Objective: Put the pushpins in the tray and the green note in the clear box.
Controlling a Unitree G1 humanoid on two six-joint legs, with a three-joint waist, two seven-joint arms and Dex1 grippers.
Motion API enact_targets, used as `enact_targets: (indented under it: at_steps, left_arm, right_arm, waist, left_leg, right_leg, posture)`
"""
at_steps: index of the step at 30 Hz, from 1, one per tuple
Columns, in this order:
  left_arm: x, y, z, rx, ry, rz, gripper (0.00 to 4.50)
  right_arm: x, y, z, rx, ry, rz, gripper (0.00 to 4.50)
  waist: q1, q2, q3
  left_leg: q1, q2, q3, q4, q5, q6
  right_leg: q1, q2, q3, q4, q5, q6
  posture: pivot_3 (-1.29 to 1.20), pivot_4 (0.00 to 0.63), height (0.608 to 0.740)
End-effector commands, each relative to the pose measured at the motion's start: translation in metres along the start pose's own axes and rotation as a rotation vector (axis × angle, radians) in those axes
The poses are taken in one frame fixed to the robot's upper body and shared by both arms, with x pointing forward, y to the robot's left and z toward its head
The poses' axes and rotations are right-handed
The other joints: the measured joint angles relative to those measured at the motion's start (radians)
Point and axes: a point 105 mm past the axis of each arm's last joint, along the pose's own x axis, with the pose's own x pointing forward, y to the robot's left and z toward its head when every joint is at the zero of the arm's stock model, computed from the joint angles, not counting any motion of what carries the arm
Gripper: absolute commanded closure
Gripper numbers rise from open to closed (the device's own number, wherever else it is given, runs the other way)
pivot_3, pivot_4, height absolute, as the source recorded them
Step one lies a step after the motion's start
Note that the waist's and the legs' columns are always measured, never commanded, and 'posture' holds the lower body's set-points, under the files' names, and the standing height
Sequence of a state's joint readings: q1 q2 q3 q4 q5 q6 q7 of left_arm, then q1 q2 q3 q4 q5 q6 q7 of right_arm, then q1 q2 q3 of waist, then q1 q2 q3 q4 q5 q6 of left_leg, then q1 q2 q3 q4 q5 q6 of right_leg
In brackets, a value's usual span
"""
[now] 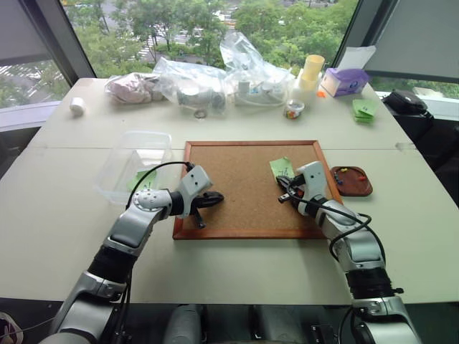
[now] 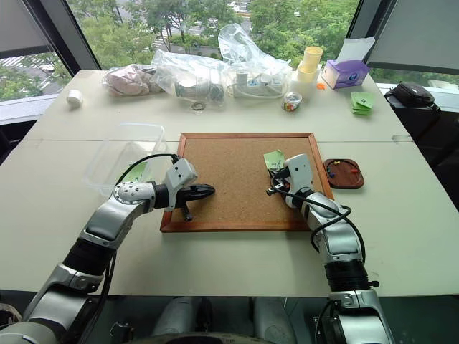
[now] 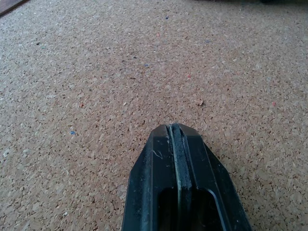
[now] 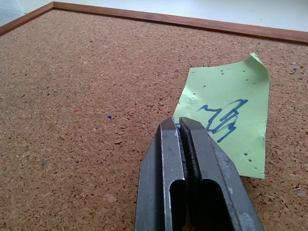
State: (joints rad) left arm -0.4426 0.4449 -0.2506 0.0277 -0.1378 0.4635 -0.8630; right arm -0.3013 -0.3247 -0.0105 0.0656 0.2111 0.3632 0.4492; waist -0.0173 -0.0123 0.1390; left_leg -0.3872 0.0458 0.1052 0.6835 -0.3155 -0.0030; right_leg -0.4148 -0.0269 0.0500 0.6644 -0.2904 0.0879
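Right gripper [image 4: 185, 126] has its fingers pressed together at the near-left edge of the green note [image 4: 226, 118]; a speck of blue sits between the tips, maybe a pushpin, too small to be sure. The note lies flat on the corkboard [image 1: 237, 179], right half, running from the tips away toward the far right, far corner curled up. Left gripper [image 3: 175, 132] is also closed with nothing in it, hovering over bare cork at the board's near-left. The tray [image 1: 351, 180] sits just right of the board's frame, close to the right arm, bright pushpins [image 1: 344, 172] already in it. The clear box [image 1: 136, 163] is off the board's left edge, nearer the left arm, a green slip inside. So the note has to cross the whole board leftward. The right wrist view shows pinholes and blue scribble on the note; the head views give the tray and box layout.
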Motion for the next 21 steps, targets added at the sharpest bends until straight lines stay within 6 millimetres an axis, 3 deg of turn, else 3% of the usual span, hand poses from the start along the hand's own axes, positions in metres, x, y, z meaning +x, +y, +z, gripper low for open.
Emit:
enact_targets:
  at_steps: [1, 5, 13, 15, 18, 21]
  left_arm:
    - [0.003, -0.006, -0.023, -0.039, 0.078, -0.014, 4.50]
    - [0.003, -0.007, -0.024, -0.040, 0.081, -0.020, 4.50]
    - [0.004, -0.007, -0.023, -0.034, 0.079, -0.034, 4.50]
    - [0.006, -0.004, -0.004, -0.097, -0.008, -0.031, 4.50]
    - [0.000, 0.011, 0.058, -0.319, -0.264, -0.046, 3.47]
    - [-0.010, 0.019, 0.103, -0.412, -0.402, -0.113, 1.99]
  right_arm:
    - [-0.005, -0.006, 0.021, -0.031, -0.104, -0.030, 4.48]
    - [-0.010, -0.014, 0.050, -0.061, -0.225, -0.084, 4.48]
    - [-0.013, -0.011, 0.056, -0.071, -0.240, -0.082, 4.48]
    - [-0.014, -0.011, 0.057, -0.073, -0.240, -0.082, 4.48]
    - [-0.017, -0.012, 0.061, -0.084, -0.247, -0.083, 4.50]
    - [-0.020, -0.013, 0.065, -0.099, -0.250, -0.080, 4.50]
  waist:
    - [0.000, 0.000, 0.000]
    - [0.000, 0.000, 0.000]
    - [0.000, 0.000, 0.000]
    - [0.000, 0.000, 0.000]
    - [0.008, 0.000, 0.001]
    - [0.003, -0.004, 0.003]
  left_leg:
    - [0.000, 0.000, 0.000, 0.000, 0.000, 0.000]
    - [0.000, 0.000, 0.000, 0.000, 0.000, 0.000]
    - [0.000, 0.000, 0.000, 0.000, 0.000, 0.000]
    - [0.000, 0.000, 0.000, 0.000, 0.000, 0.000]
    - [-0.002, -0.001, -0.001, 0.001, 0.000, 0.000]
    - [-0.010, -0.001, -0.002, 0.002, 0.000, 0.000]
  right_leg:
    - [0.000, 0.000, 0.000, 0.000, 0.000, 0.000]
    - [0.000, 0.000, 0.000, 0.000, 0.000, 0.000]
    - [0.000, 0.000, 0.000, 0.000, 0.000, 0.000]
    - [0.000, 0.000, 0.000, 0.000, 0.000, 0.000]
    - [-0.001, 0.000, -0.001, 0.000, 0.000, 0.000]
    - [-0.008, 0.000, -0.001, 0.001, 0.000, 0.000]
  posture:
    - [0.00, 0.150, 0.738]
    - [0.00, 0.150, 0.738]
    - [0.00, 0.150, 0.738]
    - [0.00, 0.150, 0.738]
    - [0.00, 0.150, 0.738]
    - [0.00, 0.150, 0.738]
